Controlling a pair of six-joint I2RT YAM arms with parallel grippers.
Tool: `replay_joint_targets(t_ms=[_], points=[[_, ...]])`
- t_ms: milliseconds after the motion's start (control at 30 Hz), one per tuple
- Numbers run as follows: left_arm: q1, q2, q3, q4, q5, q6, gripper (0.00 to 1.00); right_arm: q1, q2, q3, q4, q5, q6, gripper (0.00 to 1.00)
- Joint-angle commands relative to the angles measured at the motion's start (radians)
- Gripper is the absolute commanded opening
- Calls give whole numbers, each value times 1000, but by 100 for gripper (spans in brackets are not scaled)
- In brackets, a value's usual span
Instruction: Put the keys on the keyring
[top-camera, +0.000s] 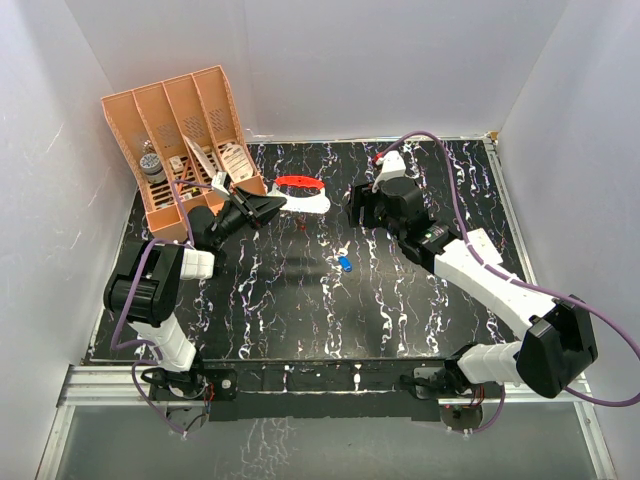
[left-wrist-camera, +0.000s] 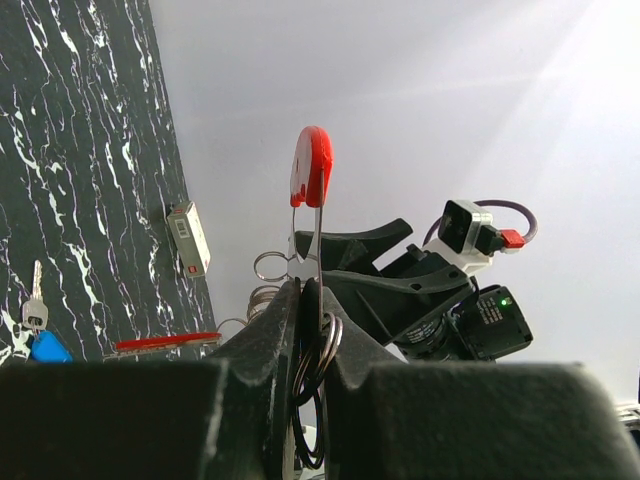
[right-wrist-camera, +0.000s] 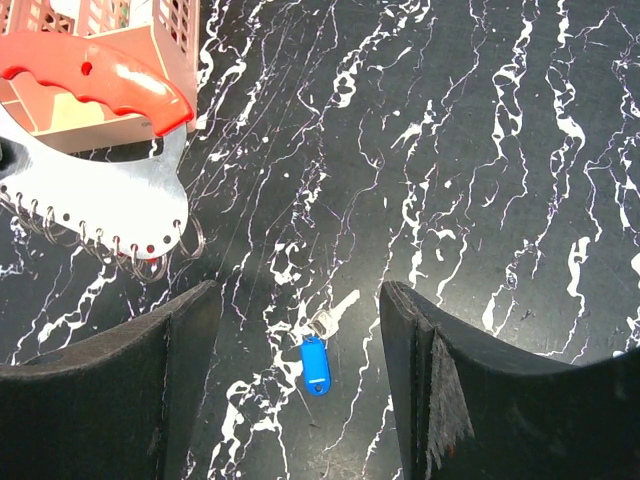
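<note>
Currently: black marble-pattern table with white veining (top-camera: 420, 310) fills the middle of the top view. Orange plastic slotted desk organiser (top-camera: 185, 130) stands at its upper-left corner; the small items in its slots are too small to identify.

Left end effector (top-camera: 262, 207), left of centre in the top view: fingers pressed together, pinching one end of the keyring (top-camera: 303, 196). The keyring is a flat whitish-grey plate with a red grip-shaped loop along one long side and a row of thin wire rings hanging from holes along the other. In the left wrist view the plate runs edge-on up out of the clamped fingers (left-wrist-camera: 280, 330), with the red part at the top of it.

Right end effector (top-camera: 360, 208), just right of the keyring in the top view and not touching it: fingers spread wide, nothing between them.

Blue-headed key (right-wrist-camera: 316, 362) with a short silvery blade lies flat on the table near frame centre in the top view, below and right of the keyring. In the right wrist view it sits in the gap between the spread fingers, touching neither.
</note>
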Motion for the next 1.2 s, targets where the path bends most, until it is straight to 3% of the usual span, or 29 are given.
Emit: replay_joint_targets(t_ms=[0,233,533,1167], points=[[7,-22,3,132,-3,-8,0,-4,-31,-19,58,1,4,63],[7,-23,5,121,-20,-9,0,-4,-13,-20,19,-18,23,63],[7,-24,24,113,-42,-19,0,-1,141,-29,-97,-146,62,58],[10,-20,13,143,-44,-41,0,-8,380,21,-2,-130,115,45]])
